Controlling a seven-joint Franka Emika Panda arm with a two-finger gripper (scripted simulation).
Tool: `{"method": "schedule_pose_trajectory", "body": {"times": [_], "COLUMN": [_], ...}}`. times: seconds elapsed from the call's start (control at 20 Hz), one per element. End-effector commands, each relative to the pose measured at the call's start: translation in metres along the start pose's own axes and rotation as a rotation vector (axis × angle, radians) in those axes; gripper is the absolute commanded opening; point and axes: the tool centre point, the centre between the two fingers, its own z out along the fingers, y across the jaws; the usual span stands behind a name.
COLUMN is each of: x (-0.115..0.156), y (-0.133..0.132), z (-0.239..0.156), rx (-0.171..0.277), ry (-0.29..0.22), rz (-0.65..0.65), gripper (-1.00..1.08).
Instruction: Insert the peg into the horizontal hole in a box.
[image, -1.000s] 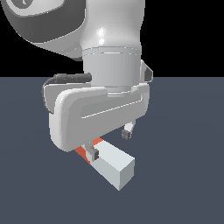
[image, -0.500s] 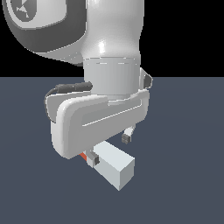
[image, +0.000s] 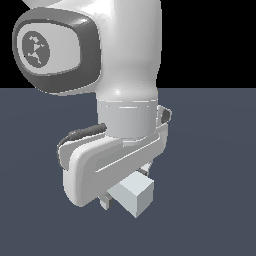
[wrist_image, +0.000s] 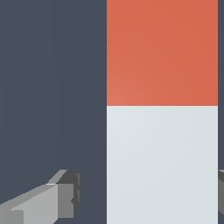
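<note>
- Exterior view: the arm stands low over the dark floor, its hand turned straight down, a posture that suits taking a bar lying flat from above. The white end of the peg juts out from under the hand toward the exterior view's right; the orange-red part is hidden behind the hand. One fingertip shows below the hand body beside the peg; the other is partly hidden. Neither box nor hole is in view
- Wrist view: the peg lies lengthwise across the frame, its orange-red section meeting the white section at a sharp line. One grey finger stands clear of the peg's near edge with floor visible between them; the second finger shows only as a sliver at the peg's far edge. The gripper is thus spread, straddling the white section without pinching it; the bar sits off-centre between the jaws, nearer the second finger, so closing should first push it sideways
</note>
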Motion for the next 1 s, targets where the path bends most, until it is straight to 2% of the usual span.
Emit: {"method": "schedule_pose_trajectory", "body": {"times": [0.0,0.6,0.95], "x": [-0.001,0.0,0.011], "y": [0.001,0.001,0.013], "z": [0.001,0.0,-0.005], "rx": [-0.001,-0.001,-0.001], "ry": [-0.002,-0.001,-0.001], "rz": [0.0,0.002,0.032], "gripper": [-1.0,-1.0,-1.0]}}
